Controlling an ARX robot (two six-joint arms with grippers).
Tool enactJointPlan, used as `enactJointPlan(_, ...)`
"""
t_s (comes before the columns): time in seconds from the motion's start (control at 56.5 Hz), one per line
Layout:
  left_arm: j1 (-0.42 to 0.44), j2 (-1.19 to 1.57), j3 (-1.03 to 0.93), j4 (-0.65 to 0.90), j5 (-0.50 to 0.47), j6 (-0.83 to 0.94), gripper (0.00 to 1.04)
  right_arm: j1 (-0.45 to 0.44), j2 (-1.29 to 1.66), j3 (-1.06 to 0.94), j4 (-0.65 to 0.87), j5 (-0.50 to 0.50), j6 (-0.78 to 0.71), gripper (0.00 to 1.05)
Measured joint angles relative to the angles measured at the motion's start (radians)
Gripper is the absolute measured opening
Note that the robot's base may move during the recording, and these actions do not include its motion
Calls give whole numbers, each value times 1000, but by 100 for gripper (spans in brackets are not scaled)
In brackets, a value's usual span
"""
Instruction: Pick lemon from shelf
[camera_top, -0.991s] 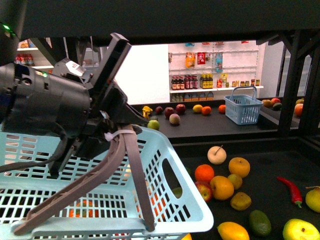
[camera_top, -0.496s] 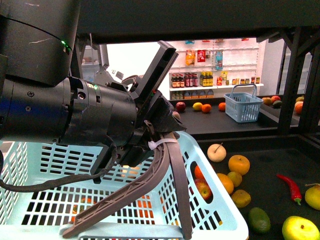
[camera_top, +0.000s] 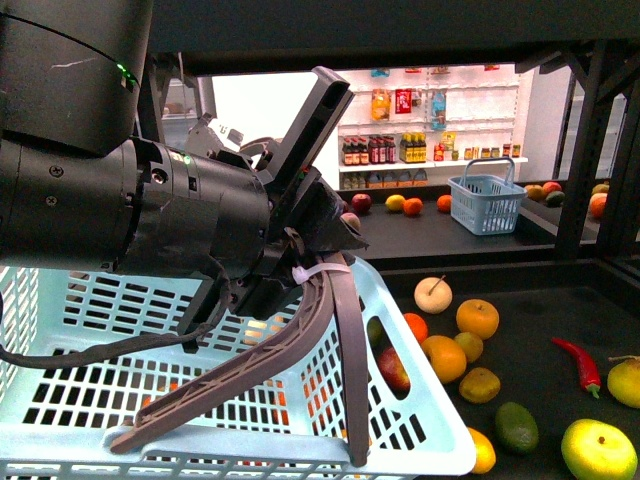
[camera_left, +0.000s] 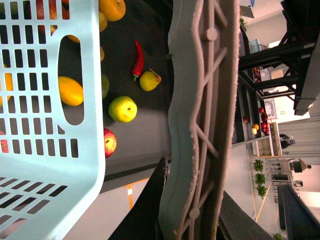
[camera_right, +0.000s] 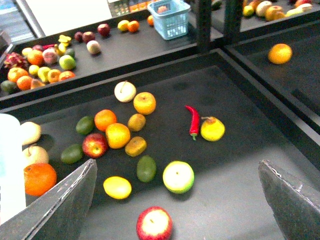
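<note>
Lemon looks firm but slick, so pinch across its middle. Right claw gaping, left claw clamped on basket handle.

Front view: the robot's thick black cylindrical left arm, with a small green light, fills the upper left and reaches forward. The left claw is clamped tight on a grey-brown ribbed plastic handle. In its wrist view, the right claw tilts downward, its two grey fingers spread wide and holding nothing.
</note>
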Motion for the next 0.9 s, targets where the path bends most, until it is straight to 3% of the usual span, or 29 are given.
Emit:
enactJointPlan(0.089, 0, 0, 0, 0, 0, 0, 12, -33, 260, 187, -17, -85, -20, 97)
enactJointPlan(0.248, 0, 1, 0, 0, 0, 1, 11, -17, 781, 581, -190, -22, -45, 97)
enactJointPlan(0.336, 0, 1, 0, 0, -2, 0, 11, 30, 968, 741, -200, -53, -132, 97)
enactJointPlan(0.69, -1, 1, 0, 0, -3, 1, 11, 169, 1333, 1064, -302, -223, -534, 97)
enactJointPlan(0.903, -1, 1, 0, 0, 0, 2, 10, 188, 1457, 1166, -342, -272, -621, 97)
